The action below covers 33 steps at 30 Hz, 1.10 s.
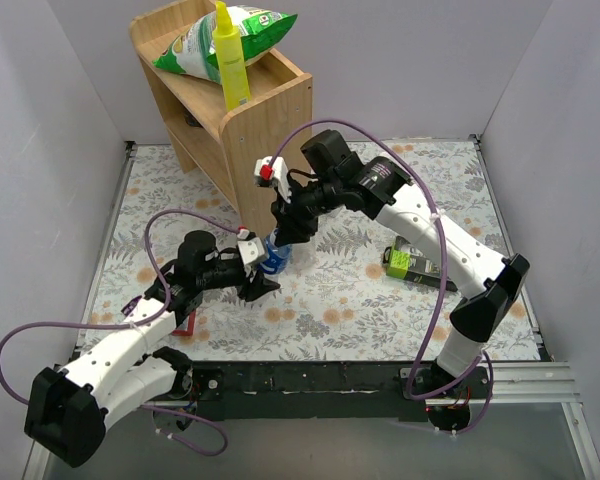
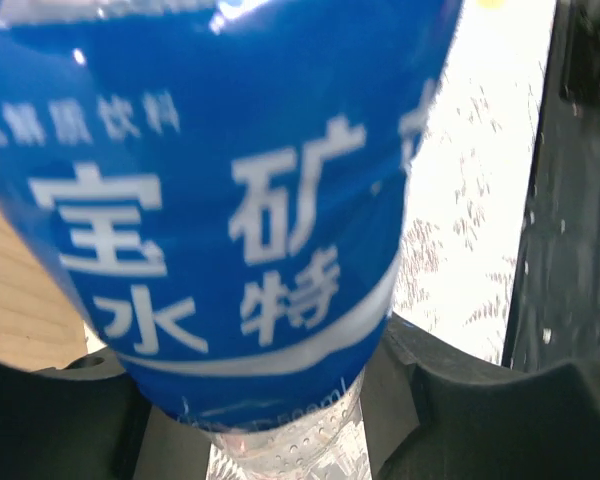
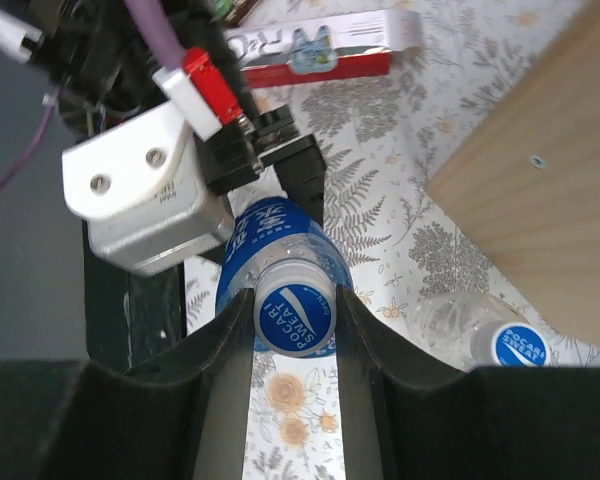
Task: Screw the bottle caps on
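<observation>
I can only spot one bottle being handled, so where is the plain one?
In the right wrist view the plain bottle sits lower right, just beside the wooden shelf, right of the blue-label bottle.

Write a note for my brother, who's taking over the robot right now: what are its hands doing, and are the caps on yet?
Left hand: shut on the blue-label bottle, steadying it.
Right hand: shut on the blue cap, which sits on that bottle's neck.
Plain bottle: just beside it, with the second cap already on; how tight it is can't be seen.
Left to do: probably finish twisting the blue cap, let go, then check the second cap.
</observation>
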Each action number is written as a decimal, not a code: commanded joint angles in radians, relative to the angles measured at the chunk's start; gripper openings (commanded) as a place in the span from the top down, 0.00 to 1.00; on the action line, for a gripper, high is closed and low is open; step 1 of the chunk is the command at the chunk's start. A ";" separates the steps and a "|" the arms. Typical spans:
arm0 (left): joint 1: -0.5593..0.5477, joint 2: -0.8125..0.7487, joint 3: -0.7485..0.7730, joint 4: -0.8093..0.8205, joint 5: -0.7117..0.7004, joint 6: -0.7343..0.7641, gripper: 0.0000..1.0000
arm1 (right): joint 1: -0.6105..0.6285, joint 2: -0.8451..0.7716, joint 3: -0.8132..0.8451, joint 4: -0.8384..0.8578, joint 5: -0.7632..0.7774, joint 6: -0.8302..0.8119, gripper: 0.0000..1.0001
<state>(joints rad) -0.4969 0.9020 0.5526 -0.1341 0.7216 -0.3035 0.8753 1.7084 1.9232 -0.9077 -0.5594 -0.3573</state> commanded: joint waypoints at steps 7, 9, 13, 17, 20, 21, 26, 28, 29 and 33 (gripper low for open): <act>0.001 -0.040 0.124 -0.165 0.183 -0.077 1.00 | -0.087 -0.134 -0.054 0.369 -0.282 0.104 0.34; 0.004 -0.066 0.139 -0.261 0.223 -0.034 1.00 | -0.114 -0.234 -0.214 0.497 -0.341 0.092 0.27; 0.004 -0.074 0.165 -0.355 0.254 0.004 1.00 | -0.116 -0.320 -0.383 0.608 -0.447 0.047 0.24; 0.004 -0.054 0.213 -0.435 0.283 0.085 1.00 | -0.116 -0.335 -0.460 0.720 -0.519 0.095 0.26; 0.004 -0.028 0.244 -0.467 0.297 0.113 1.00 | -0.116 -0.348 -0.541 0.860 -0.545 0.190 0.27; 0.004 -0.023 0.248 -0.470 0.302 0.118 1.00 | -0.116 -0.345 -0.549 0.871 -0.560 0.213 0.28; 0.004 -0.015 0.250 -0.461 0.314 0.136 1.00 | -0.116 -0.323 -0.564 0.892 -0.567 0.225 0.32; 0.004 -0.017 0.245 -0.450 0.315 0.135 1.00 | -0.116 -0.314 -0.566 0.926 -0.568 0.260 0.36; 0.004 -0.017 0.242 -0.449 0.312 0.136 1.00 | -0.116 -0.309 -0.570 0.940 -0.568 0.280 0.38; 0.004 -0.026 0.239 -0.431 0.302 0.127 1.00 | -0.118 -0.296 -0.592 1.013 -0.582 0.350 0.54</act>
<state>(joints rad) -0.4984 0.8928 0.7746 -0.5758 1.0039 -0.1886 0.7605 1.4025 1.3552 -0.0235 -1.1069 -0.0956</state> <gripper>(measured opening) 0.466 0.507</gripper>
